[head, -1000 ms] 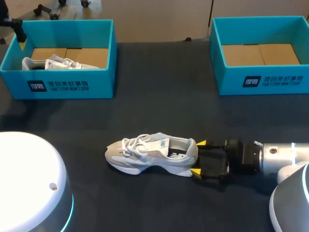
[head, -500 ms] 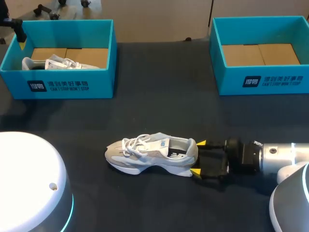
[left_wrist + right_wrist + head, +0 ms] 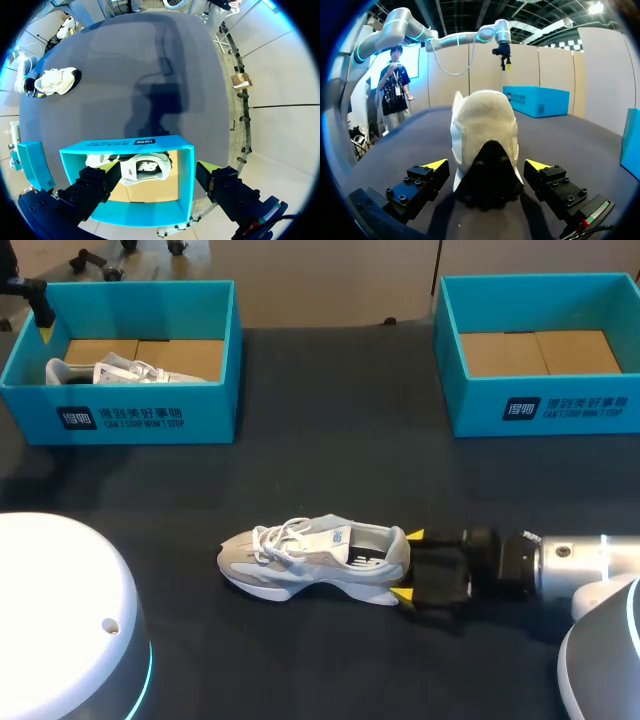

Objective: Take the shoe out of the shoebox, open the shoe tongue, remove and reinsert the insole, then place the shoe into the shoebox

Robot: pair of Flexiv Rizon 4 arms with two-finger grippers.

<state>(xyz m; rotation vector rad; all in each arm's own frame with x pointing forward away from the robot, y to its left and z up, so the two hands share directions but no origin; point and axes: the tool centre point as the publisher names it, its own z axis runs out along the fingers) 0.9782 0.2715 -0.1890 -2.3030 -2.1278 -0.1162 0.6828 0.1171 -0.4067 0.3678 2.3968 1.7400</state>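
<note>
Head view: shoe [image 3: 315,560] lies on its sole on the dark surface [image 3: 330,440], near the front edge, toe toward my left, heel toward my right. Right end effector [image 3: 408,565] sits at the heel, fingers spread wide, one yellow tip on each side of the heel. Holds nothing. Contact with the heel cannot be confirmed. Right shoebox [image 3: 545,410] at the far right shows only its cardboard floor. Left shoebox [image 3: 120,420] at the far left holds a second shoe [image 3: 110,370].

Left wrist view: left end effector [image 3: 161,169] hangs above the left shoebox, fingers wide apart, nothing between them in contact. Second shoe lies in the box below. Shoe on the surface is well apart, far across the surface.

Right wrist view: heel of the shoe [image 3: 485,135] stands between the open fingers, with a gap showing on each side.

Handling, judged: shoe looks light, with a soft upper that would crush under a tight grip. Heel cup and sole are likely the stiffest parts, so pinch across the heel. Tongue and laces are floppy. Insole is probably thin and bendy, best lifted from its heel edge.
</note>
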